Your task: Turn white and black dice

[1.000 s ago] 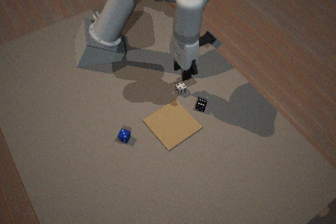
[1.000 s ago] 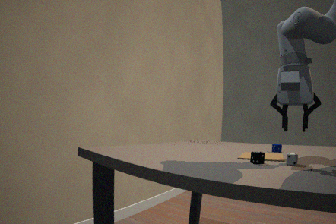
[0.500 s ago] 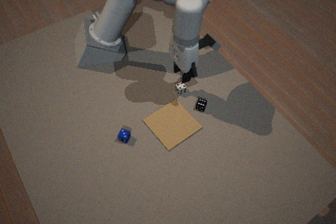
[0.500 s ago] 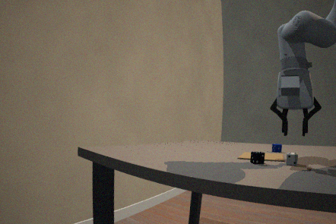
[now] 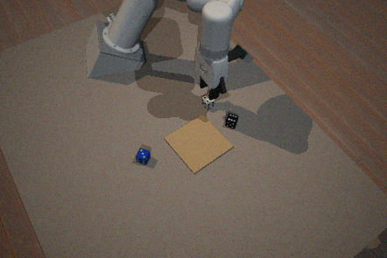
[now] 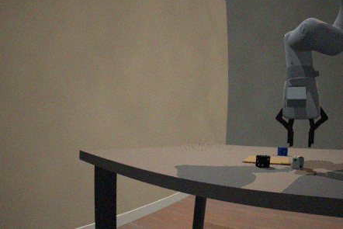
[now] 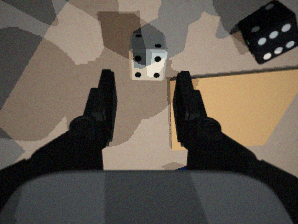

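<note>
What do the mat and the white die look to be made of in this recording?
The mat looks like thin card or cork: a flat, matte tan sheet with a sharp, slim edge and no gloss. The white die looks like hard plastic: smooth, opaque white faces with crisp black pips and square edges, one face in shade. Neither look settles the material for certain.
</note>
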You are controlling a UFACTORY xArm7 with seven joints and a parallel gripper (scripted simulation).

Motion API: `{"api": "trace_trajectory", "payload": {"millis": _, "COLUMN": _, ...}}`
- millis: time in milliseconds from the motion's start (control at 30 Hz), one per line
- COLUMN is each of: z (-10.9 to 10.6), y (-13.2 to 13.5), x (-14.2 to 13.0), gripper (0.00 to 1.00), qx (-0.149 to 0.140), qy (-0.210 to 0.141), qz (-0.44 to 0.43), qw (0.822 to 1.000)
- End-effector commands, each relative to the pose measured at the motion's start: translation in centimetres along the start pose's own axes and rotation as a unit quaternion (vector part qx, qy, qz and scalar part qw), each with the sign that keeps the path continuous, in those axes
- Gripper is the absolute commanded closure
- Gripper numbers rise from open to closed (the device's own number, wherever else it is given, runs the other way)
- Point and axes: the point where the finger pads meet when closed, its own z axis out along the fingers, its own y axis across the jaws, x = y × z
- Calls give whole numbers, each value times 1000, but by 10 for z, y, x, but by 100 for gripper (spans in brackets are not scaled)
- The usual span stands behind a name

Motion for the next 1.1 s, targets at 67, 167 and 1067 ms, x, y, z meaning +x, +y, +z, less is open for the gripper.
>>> {"api": "trace_trajectory", "payload": {"millis": 67, "z": 9, "y": 2, "x": 0, "gripper": 53, "qx": -2, "qy": 0, "qz": 0, "qw": 1000}}
{"api": "trace_trajectory", "payload": {"millis": 167, "z": 10, "y": 2, "x": 0, "gripper": 53, "qx": -2, "qy": 0, "qz": 0, "qw": 1000}}
{"api": "trace_trajectory", "payload": {"millis": 1067, "z": 19, "y": 2, "x": 0, "gripper": 53, "qx": -2, "qy": 0, "qz": 0, "qw": 1000}}
